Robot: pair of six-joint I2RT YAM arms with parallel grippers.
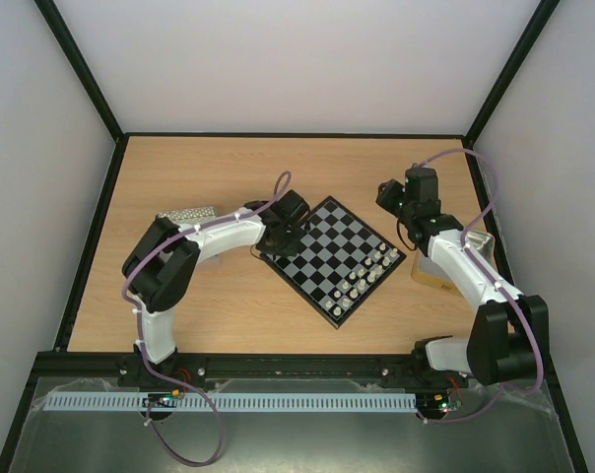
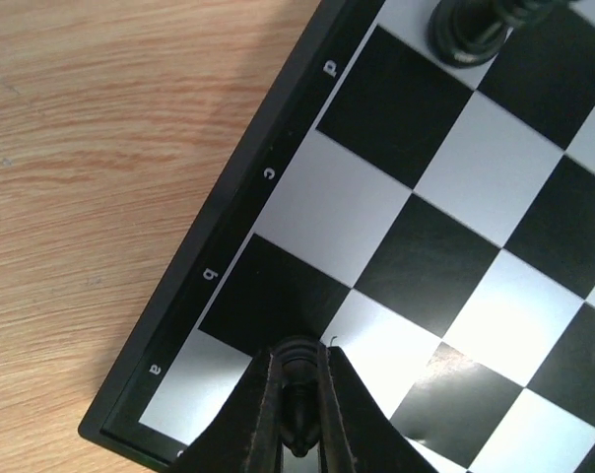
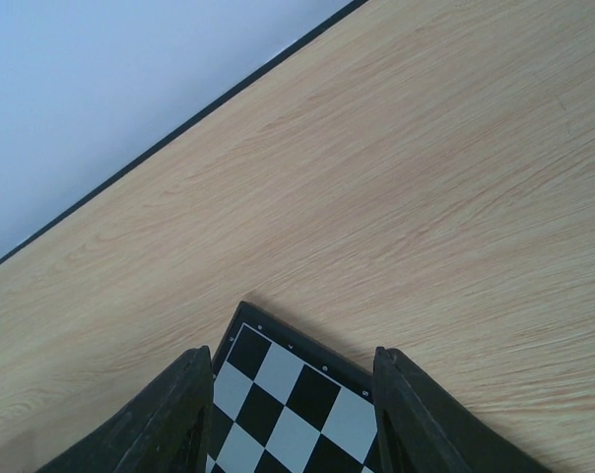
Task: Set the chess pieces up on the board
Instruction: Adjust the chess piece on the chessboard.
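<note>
The left end effector (image 1: 281, 236) pinches a black piece (image 2: 297, 396) at the board's (image 2: 240, 219) corner, likely to stand it there, while the right end effector (image 3: 293, 372) hangs empty, fingers apart.

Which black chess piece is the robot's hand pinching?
The black piece squeezed in the left hand, near the board edge by letter b. The other black piece stands unheld on the board by letter d.
</note>
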